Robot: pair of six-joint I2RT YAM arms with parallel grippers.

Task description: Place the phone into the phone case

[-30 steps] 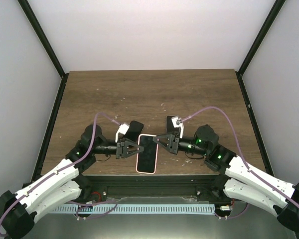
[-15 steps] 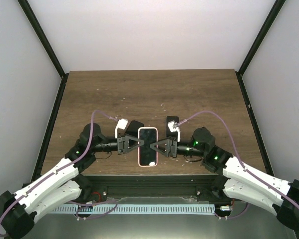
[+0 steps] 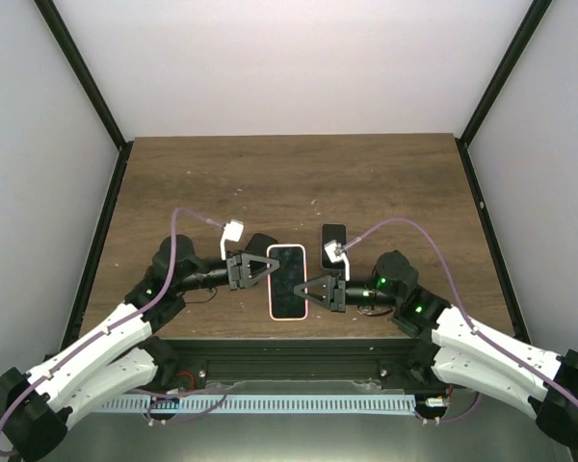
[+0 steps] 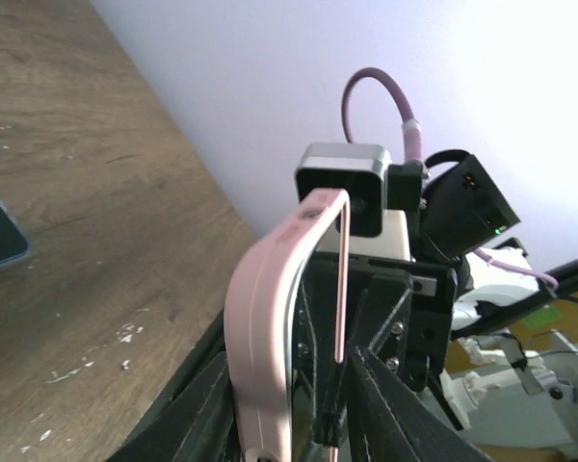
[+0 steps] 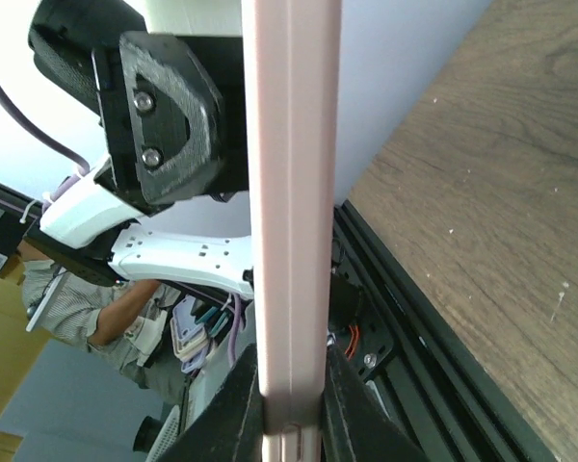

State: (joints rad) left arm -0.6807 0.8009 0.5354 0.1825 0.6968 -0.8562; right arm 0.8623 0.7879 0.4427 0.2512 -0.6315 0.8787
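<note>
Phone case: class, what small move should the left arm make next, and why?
Probably squeeze the left gripper onto the phone case: its thin lip looks lifted there, while the right gripper clamps the opposite edge.

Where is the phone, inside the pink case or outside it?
Inside: top view shows the dark phone framed by the pink case. Fully seated: cannot tell.

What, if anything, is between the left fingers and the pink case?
Nothing visible. The left fingers straddle the case at its left edge, and the right fingers are shut on the opposite edge.
</note>
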